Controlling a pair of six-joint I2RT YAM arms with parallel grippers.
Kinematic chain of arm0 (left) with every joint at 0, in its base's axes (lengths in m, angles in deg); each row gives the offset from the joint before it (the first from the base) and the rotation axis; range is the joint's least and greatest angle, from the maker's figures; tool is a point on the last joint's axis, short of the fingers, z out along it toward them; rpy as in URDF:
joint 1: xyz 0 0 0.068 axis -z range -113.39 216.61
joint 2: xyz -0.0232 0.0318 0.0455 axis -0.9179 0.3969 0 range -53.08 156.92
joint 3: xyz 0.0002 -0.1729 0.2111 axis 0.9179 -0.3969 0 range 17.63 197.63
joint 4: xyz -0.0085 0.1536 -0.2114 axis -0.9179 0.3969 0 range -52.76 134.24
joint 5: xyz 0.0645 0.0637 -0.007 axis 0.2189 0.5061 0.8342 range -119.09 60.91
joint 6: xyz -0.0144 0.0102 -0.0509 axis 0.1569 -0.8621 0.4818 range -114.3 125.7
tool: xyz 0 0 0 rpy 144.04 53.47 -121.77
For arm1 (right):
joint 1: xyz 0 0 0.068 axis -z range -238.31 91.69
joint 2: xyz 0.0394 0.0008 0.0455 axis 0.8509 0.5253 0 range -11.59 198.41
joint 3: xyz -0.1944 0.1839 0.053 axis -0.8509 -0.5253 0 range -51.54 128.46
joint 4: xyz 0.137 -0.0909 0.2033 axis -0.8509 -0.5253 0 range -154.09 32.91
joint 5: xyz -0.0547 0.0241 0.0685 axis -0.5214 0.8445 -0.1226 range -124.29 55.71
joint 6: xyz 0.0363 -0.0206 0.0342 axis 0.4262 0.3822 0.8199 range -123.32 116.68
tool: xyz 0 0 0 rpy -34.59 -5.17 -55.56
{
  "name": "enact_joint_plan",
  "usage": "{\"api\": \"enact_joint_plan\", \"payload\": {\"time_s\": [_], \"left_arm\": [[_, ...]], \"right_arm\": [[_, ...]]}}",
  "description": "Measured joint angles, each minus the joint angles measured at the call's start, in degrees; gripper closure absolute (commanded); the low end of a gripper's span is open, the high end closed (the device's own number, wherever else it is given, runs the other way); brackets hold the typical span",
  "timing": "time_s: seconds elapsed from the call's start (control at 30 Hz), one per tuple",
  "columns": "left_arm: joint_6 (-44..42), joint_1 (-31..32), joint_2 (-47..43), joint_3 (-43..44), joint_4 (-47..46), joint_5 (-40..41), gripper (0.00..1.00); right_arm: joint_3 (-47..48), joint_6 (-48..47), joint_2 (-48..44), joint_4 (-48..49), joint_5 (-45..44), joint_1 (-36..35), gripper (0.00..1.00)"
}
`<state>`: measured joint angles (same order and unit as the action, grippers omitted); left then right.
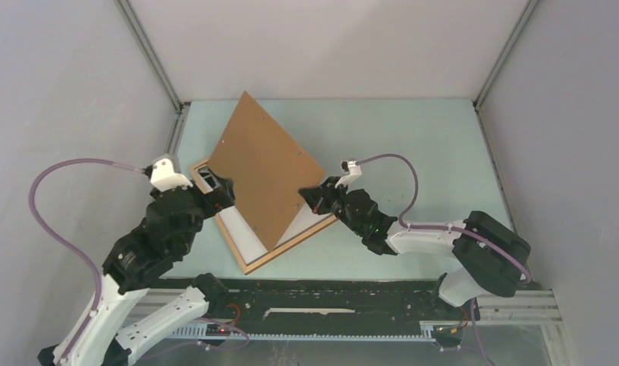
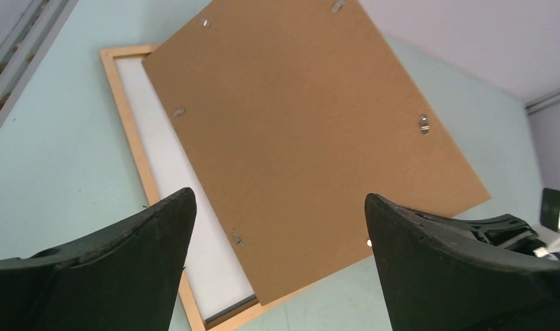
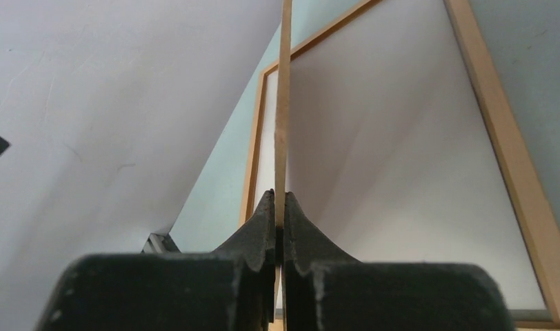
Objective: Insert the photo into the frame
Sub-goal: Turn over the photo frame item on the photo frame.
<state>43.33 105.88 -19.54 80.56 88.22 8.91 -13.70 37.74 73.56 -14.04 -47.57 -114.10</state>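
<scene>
The light wooden frame lies flat on the pale green table, and it also shows in the left wrist view and the right wrist view. A white sheet lies inside it, seemingly the photo with its plain back up; no picture side shows. My right gripper is shut on the edge of the brown backing board and holds it tilted up over the frame. My left gripper is open and empty above the frame's left corner.
Grey enclosure walls with metal corner posts close in the table on three sides. A black rail runs along the near edge. The right gripper's body shows at the right of the left wrist view.
</scene>
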Motion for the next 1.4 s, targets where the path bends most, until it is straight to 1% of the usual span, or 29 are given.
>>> {"api": "enact_joint_plan", "payload": {"time_s": [0.27,0.47,0.67,0.77,0.9,1.07,1.13,1.23,1.3,1.4], "left_arm": [[1.4,0.0,6.3,-0.4,0.6,1.1,0.0],[2.0,0.0,6.7,-0.4,0.7,1.5,0.0],[3.7,0.0,5.7,-0.4,1.0,2.1,0.0],[4.4,0.0,4.5,-0.4,1.1,2.4,0.0],[4.8,0.0,3.4,-0.5,1.1,2.7,0.0],[5.0,0.0,3.0,-1.1,1.1,2.8,0.0],[5.3,0.0,3.0,-1.3,1.1,2.8,0.0],[5.7,0.0,3.0,-1.3,1.3,2.8,0.0],[5.8,0.0,3.0,-1.3,1.4,2.8,0.0],[5.9,0.0,3.1,-1.3,1.5,2.7,0.0]], "right_arm": [[0.0,2.6,7.1,8.0,0.9,-0.7,1.0],[-0.1,3.5,10.3,12.0,0.1,-2.3,1.0],[-0.4,4.7,11.1,12.1,-1.4,-2.9,1.0],[-1.2,5.2,11.1,12.4,-2.8,-3.6,0.93],[-1.4,5.3,11.1,13.1,-3.4,-4.8,0.92],[-1.5,5.7,11.1,13.0,-3.4,-5.3,0.87],[-1.6,6.1,11.1,12.6,-3.3,-5.6,0.83],[-1.8,7.3,11.1,11.3,-3.1,-6.3,0.68],[-1.9,8.1,11.1,10.5,-2.9,-6.6,0.61],[-1.9,8.7,11.1,9.0,-2.6,-7.0,0.53]]}}
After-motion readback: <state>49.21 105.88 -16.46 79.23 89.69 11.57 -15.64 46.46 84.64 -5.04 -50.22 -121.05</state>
